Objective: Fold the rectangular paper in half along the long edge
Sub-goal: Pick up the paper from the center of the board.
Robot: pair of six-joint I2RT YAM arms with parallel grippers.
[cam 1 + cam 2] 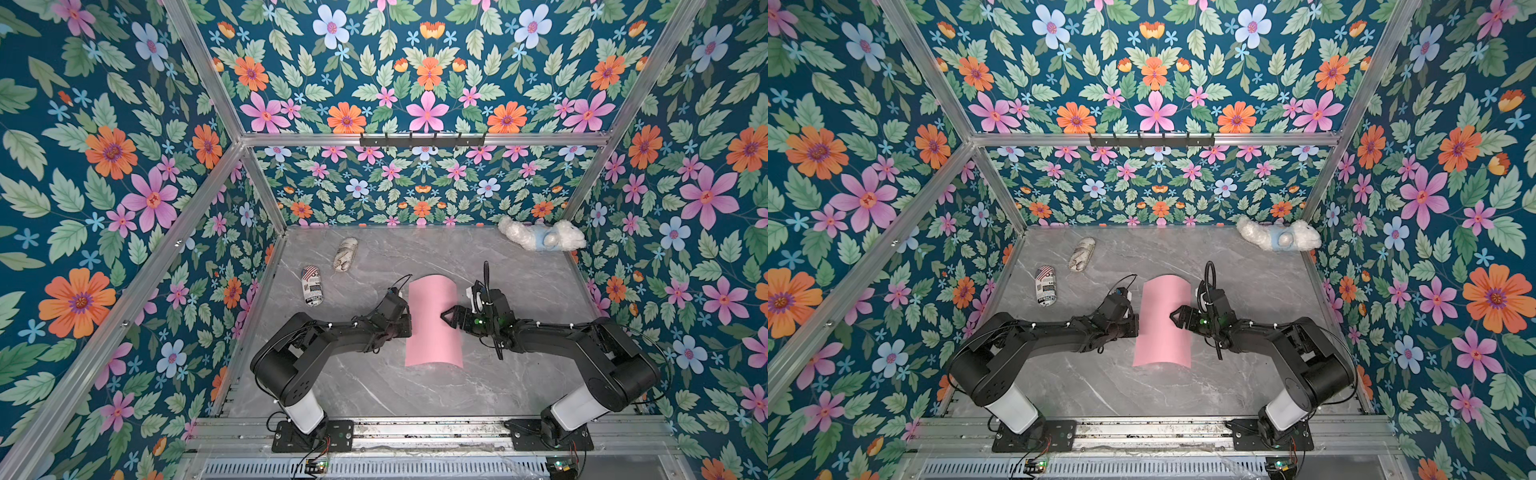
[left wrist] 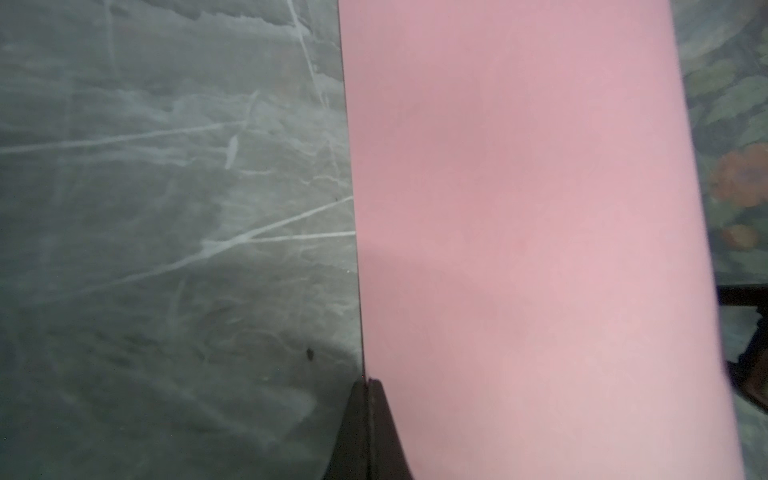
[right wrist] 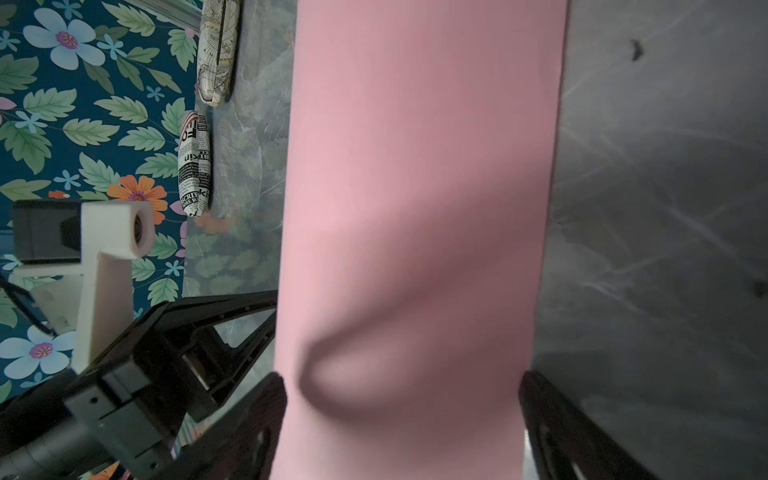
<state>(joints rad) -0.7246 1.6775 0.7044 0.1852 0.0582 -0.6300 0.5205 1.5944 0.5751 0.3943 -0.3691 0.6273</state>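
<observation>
The rectangular paper (image 1: pixel 434 322) (image 1: pixel 1163 322) is a plain pink sheet, bent over on itself into a loose arch on the grey marble table (image 1: pixel 374 386). My left gripper (image 1: pixel 409 326) (image 2: pixel 368 382) is shut on the paper's (image 2: pixel 519 208) left long edge, with its jaws pressed together. My right gripper (image 1: pixel 445 316) (image 3: pixel 401 399) reaches in from the right and stands open. One of its fingers (image 3: pixel 266 415) is on each side of the rounded pink bend (image 3: pixel 415 208). The bend has a soft dent close to the jaws.
A newspaper-print pouch (image 1: pixel 312 286) and a map-print pouch (image 1: pixel 345 254) lie at the far left of the table. A white and blue plush toy (image 1: pixel 540 237) sits in the far right corner. Floral walls and an aluminium frame enclose the table.
</observation>
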